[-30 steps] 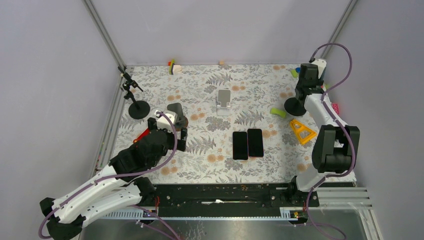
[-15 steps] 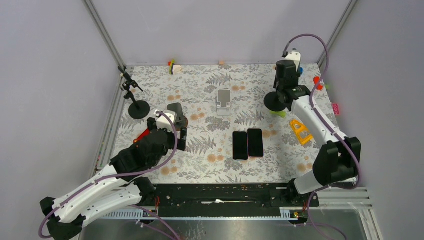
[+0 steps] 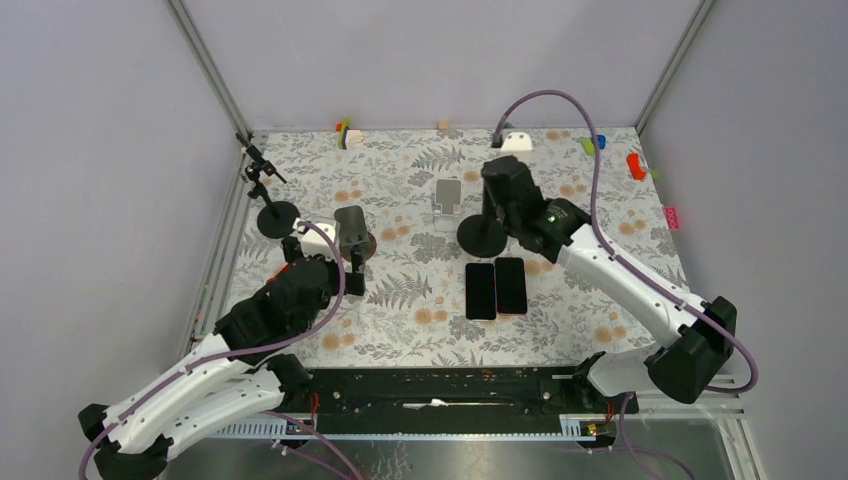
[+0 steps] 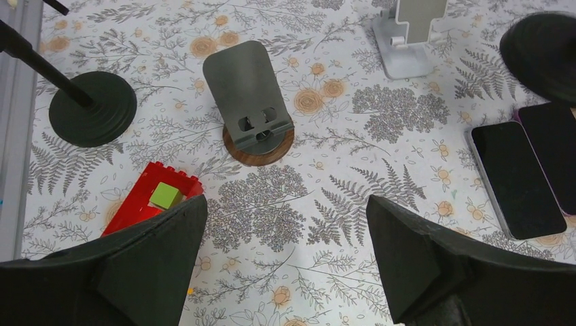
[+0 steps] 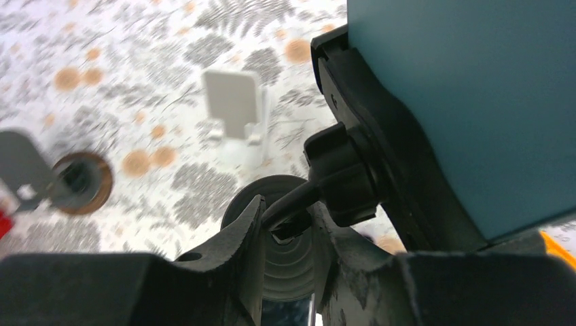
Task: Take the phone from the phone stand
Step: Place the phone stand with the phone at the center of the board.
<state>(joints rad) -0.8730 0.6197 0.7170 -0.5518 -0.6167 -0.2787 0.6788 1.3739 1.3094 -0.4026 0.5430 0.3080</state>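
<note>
Your right gripper [image 5: 285, 227] has carried the phone stand [image 3: 482, 237] from the far right corner of the table [image 3: 400, 330] to centre, clamped on its stem; the phone [image 5: 462, 102] is still mounted, removal pending. Left gripper [image 4: 285, 204] gapes, empty.

Left gripper [image 4: 285, 204] gapes wide (arm held well above the table); right gripper [image 5: 286, 210] pinches the phone stand [image 3: 482, 238] by its stem, arm stretched leftward
</note>
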